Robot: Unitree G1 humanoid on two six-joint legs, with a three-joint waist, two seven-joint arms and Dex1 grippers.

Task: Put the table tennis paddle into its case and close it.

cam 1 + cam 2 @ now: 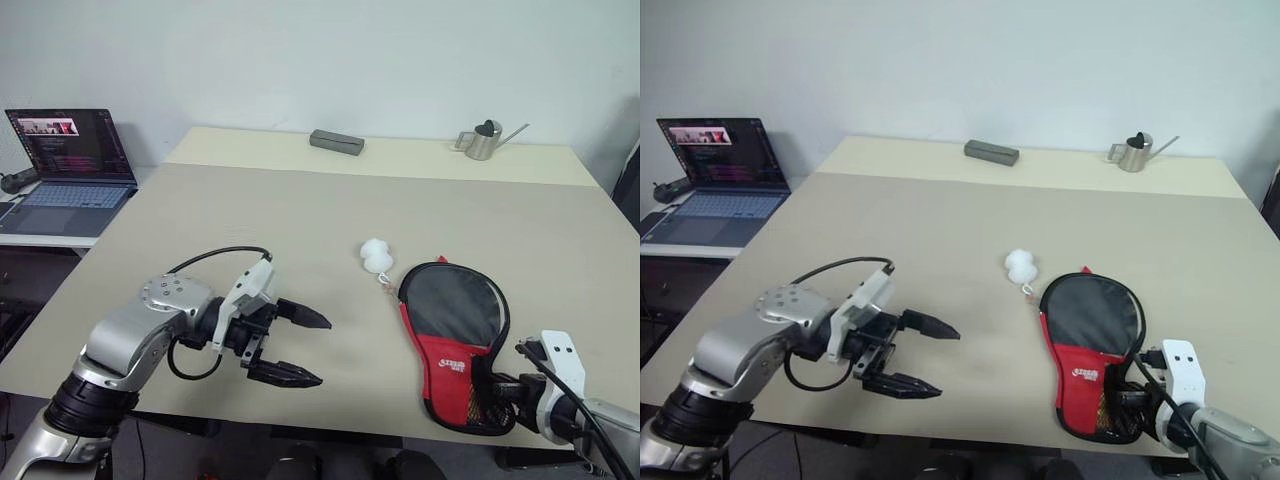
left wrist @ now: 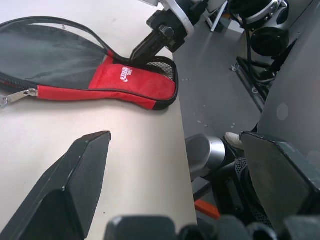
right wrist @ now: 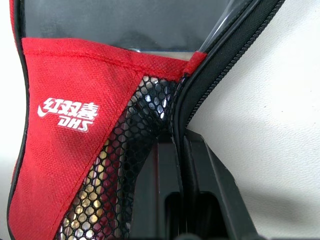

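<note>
The case [image 1: 452, 340], black fabric with a red panel and white logo, lies flat at the table's front right, and its white pom-pom [image 1: 376, 256] rests just beyond its round end. Red and tan stripes of the table tennis paddle's handle [image 3: 92, 202] show through the mesh pocket; the paddle's dark blade shows through the case's clear window. My right gripper [image 3: 181, 150] is shut on the case's zipper edge beside the mesh, at the narrow end near the table's front edge. My left gripper [image 1: 322, 350] hovers open over the front left of the table, pointing toward the case with nothing between its fingers.
A grey rectangular box [image 1: 336, 142] and a small metal watering can [image 1: 484, 140] stand at the back of the table. An open laptop [image 1: 70, 165] sits on a lower surface to the left. The case's narrow end lies close to the table's front edge [image 1: 380, 432].
</note>
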